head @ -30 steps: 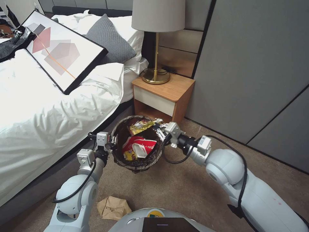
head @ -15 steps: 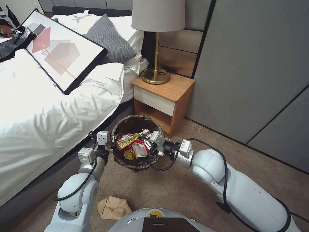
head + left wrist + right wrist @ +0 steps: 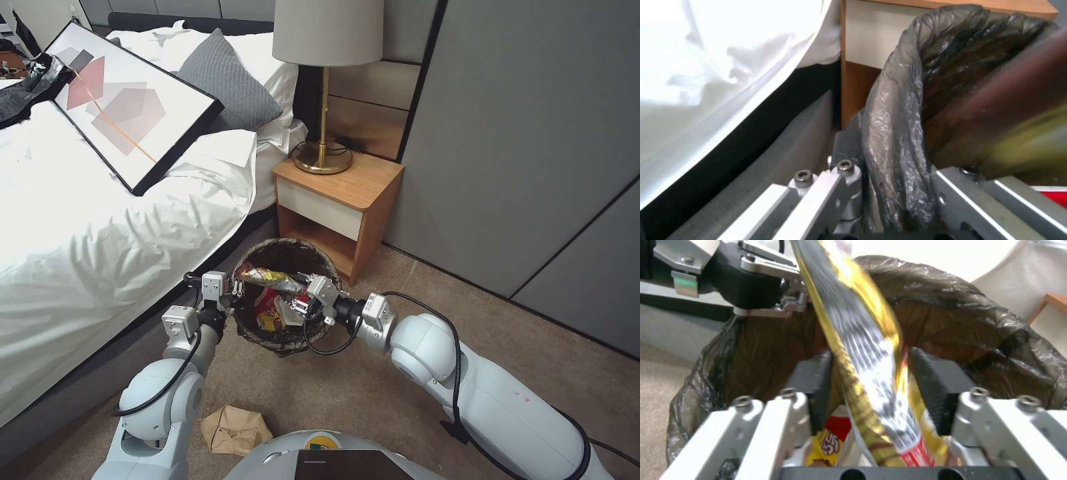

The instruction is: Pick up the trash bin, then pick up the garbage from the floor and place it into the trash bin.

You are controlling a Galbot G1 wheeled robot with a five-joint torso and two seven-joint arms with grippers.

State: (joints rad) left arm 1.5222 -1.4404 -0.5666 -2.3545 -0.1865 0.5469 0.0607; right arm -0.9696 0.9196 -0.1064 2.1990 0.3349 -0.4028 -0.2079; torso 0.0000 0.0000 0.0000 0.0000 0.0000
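Observation:
The trash bin (image 3: 288, 341) hangs above the carpet beside the bed, its dark liner folded over the rim (image 3: 907, 100). My left gripper (image 3: 232, 293) is shut on that rim, one finger inside and one outside (image 3: 898, 190). My right gripper (image 3: 299, 305) reaches over the opposite rim into the bin. Its pads (image 3: 933, 390) stand apart, open. The yellow snack wrapper (image 3: 862, 350) hangs loose and blurred between them, and lies across the bin's mouth (image 3: 270, 277). Red-and-white cups (image 3: 270, 312) lie underneath. A crumpled brown paper bag (image 3: 235, 430) rests on the floor near my base.
A wooden nightstand (image 3: 340, 193) with a brass lamp (image 3: 325, 157) stands just behind the bin. The bed (image 3: 100, 233) runs along the left, with a framed picture (image 3: 127, 100) and a grey pillow (image 3: 227, 80) on it. Grey wall panels (image 3: 533, 147) close the right side.
My right gripper came back from the bin's far rim, toward me and down into the bin, carrying the yellow wrapper. The wrapper now lies flatter across the opening. The left gripper and bin stayed put.

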